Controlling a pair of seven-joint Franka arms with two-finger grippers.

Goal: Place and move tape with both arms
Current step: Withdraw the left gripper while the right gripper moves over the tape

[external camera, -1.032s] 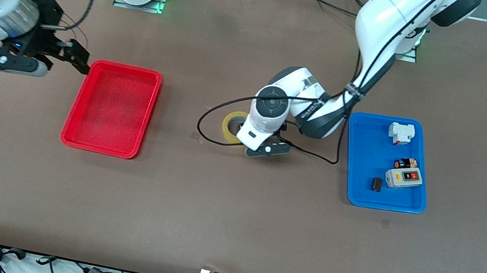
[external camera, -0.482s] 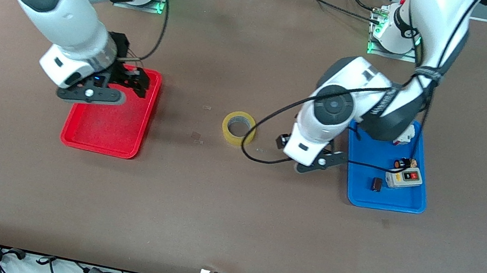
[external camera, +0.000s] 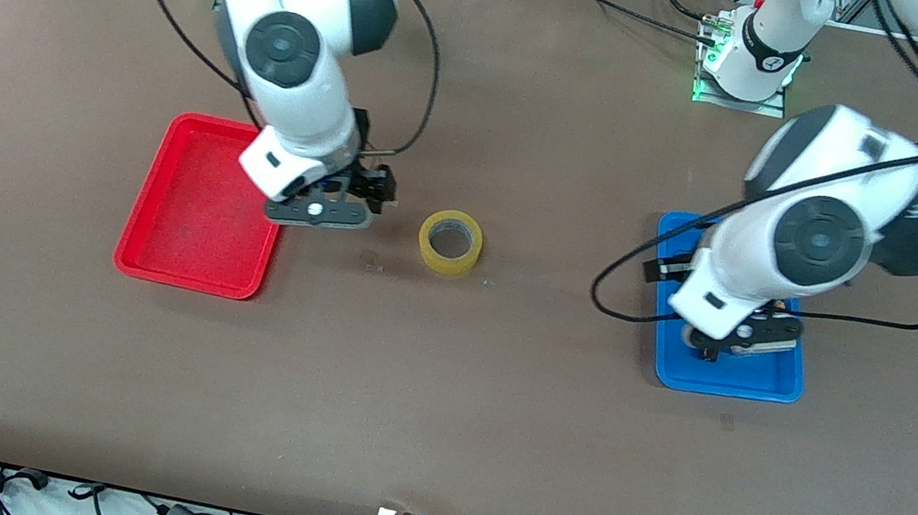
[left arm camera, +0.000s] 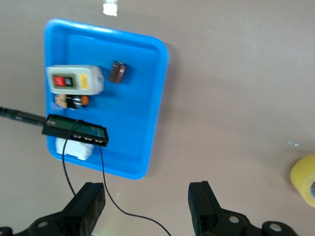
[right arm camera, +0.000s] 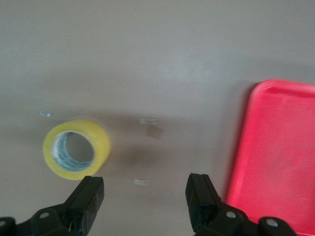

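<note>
Tape (external camera: 449,242) flat on bare tabletop (external camera: 433,412), hole up, between red tray (external camera: 144,242) and blue tray (external camera: 728,379), touching neither. Right pincer (external camera: 337,205) spread, empty, over tabletop between red tray's edge and tape. Left pincer (left arm camera: 147,206) spread wide, empty, up over blue tray holding grey button box (left arm camera: 74,80) and small parts.

The yellowish translucent ring of packing tape (external camera: 450,242) lies alone on bare brown bench (external camera: 435,403), well apart from the red plastic tray (external camera: 192,250) and blue plastic tray (external camera: 687,370) flanking it.
</note>
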